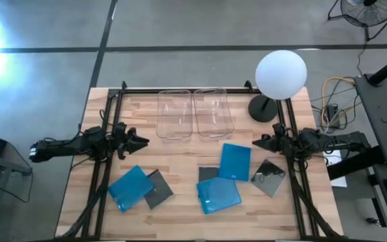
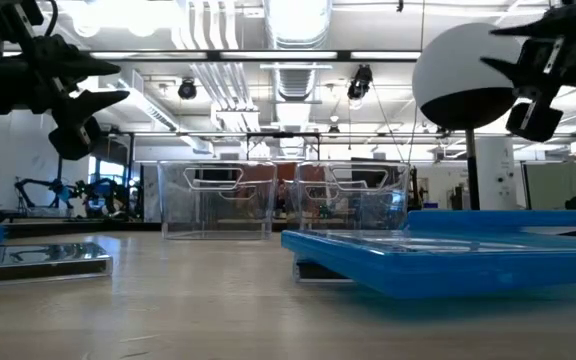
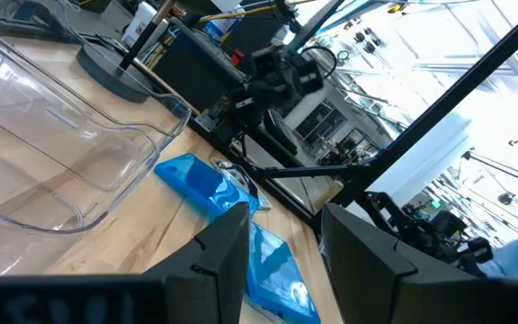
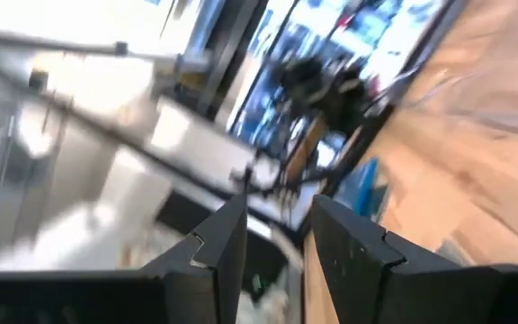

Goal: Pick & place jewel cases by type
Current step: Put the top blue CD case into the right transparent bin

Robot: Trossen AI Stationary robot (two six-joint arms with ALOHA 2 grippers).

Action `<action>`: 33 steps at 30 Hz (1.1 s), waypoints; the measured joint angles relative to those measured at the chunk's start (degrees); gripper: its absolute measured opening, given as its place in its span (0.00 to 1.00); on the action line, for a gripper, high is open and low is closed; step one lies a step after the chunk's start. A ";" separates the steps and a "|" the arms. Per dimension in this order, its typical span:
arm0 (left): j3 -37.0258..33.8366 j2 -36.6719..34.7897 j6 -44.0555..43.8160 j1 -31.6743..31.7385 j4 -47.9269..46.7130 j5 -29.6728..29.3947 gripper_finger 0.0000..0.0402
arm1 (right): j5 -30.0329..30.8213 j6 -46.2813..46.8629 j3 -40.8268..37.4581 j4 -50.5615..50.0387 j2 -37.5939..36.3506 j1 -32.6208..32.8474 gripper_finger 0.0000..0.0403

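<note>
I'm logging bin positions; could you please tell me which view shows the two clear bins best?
The high view: both bins show whole, side by side. The low view shows their fronts; the left wrist shows one corner; the right wrist, none clearly.

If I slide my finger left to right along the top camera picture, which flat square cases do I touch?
Bright blue translucent case → dark grey case → second dark grey case → blue case nearest the front edge → blue case behind it → shiny grey case.

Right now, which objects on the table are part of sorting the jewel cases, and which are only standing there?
For the job:
- three flat translucent blue plastic cases
- three flat dark grey cases
- two clear rectangular plastic bins

Just there:
- white globe lamp on a black base
</note>
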 joint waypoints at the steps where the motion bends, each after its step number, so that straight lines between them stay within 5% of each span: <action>1: -0.02 -0.01 0.01 0.00 0.00 0.01 0.31 | 1.94 2.05 0.00 -0.01 0.06 0.03 0.31; 8: -0.02 0.00 1.37 -0.03 -0.02 -5.94 0.31 | 8.91 14.86 0.00 -1.01 3.71 0.04 0.30; 12: -0.02 -0.02 -11.68 0.00 1.32 -8.72 0.31 | 8.05 29.30 0.39 -3.56 12.06 2.07 0.30; 15: -0.01 0.01 -22.89 0.01 1.19 -8.74 0.31 | 4.92 40.80 6.09 -18.33 19.75 5.44 0.30; 19: -0.02 0.20 -25.95 0.08 1.27 -12.32 0.31 | 3.95 50.88 19.18 -46.19 30.20 10.62 0.30; 23: -0.02 0.61 -29.67 0.08 1.32 -13.00 0.31 | -1.65 52.36 27.19 -57.89 37.09 13.48 0.30; 26: -0.02 0.92 -29.54 0.08 1.20 -12.82 0.31 | -5.75 52.98 26.24 -55.78 39.28 13.70 0.34; 33: 0.02 2.05 -30.97 0.08 1.37 -14.20 0.31 | -0.70 54.55 18.52 -42.35 41.53 13.66 0.49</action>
